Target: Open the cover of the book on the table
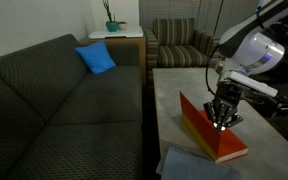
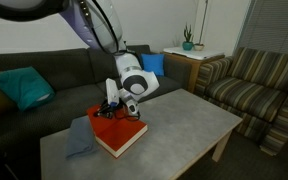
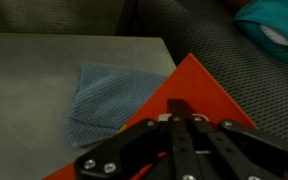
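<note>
The table (image 2: 199,125), a long low one with a pale grey mottled top, filled the near ground in an exterior view. Toward its left end lay a soft grey-blue cloth (image 2: 79,138), rumpled, with its right edge just beside the book (image 2: 124,138) and possibly tucked under it.

The book was large, thin and rectangular. Its cover (image 3: 199,85) was a plain orange-red face with no marks, and a yellow edge (image 1: 196,128) ran along one long side. It sat on the table at an angle to the table's edges. The cover had lifted off the pages.

The gripper (image 1: 222,122) slanted down over the book. In the wrist view its two fingers (image 3: 189,135) were pressed together with nothing visible between them, and their tips were well above the table, beside the lifted cover. Contact could not be made out.

Beyond the table stood a dark grey couch (image 2: 54,70) carrying a teal cushion (image 2: 24,88) and a blue cushion (image 1: 96,58). Farther back, a small white side table (image 1: 119,37) bore a teal pot (image 1: 111,26) holding a green plant (image 1: 109,12). A striped armchair (image 2: 254,85) stood to the right.
</note>
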Controlling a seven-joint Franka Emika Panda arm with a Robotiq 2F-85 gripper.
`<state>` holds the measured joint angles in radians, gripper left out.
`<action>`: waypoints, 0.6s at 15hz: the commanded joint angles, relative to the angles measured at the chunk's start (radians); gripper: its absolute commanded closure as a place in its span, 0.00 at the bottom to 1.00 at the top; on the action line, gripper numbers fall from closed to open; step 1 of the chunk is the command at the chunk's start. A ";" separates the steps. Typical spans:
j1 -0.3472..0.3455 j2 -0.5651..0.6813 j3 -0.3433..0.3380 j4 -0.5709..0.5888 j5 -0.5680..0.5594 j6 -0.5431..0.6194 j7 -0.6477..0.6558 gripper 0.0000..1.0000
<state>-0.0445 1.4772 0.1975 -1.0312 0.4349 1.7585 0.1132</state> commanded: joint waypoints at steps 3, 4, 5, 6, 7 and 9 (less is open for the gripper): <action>0.036 0.000 -0.018 -0.003 -0.002 -0.029 0.035 1.00; 0.040 0.000 -0.018 -0.002 -0.003 -0.031 0.037 1.00; 0.044 0.000 -0.017 -0.001 -0.003 -0.032 0.037 1.00; 0.047 0.000 -0.016 0.000 -0.003 -0.034 0.037 1.00; 0.051 0.000 -0.016 0.001 -0.004 -0.034 0.036 1.00; 0.062 0.000 -0.018 0.000 -0.008 -0.029 0.038 1.00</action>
<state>-0.0011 1.4772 0.1928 -1.0358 0.4346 1.7536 0.1401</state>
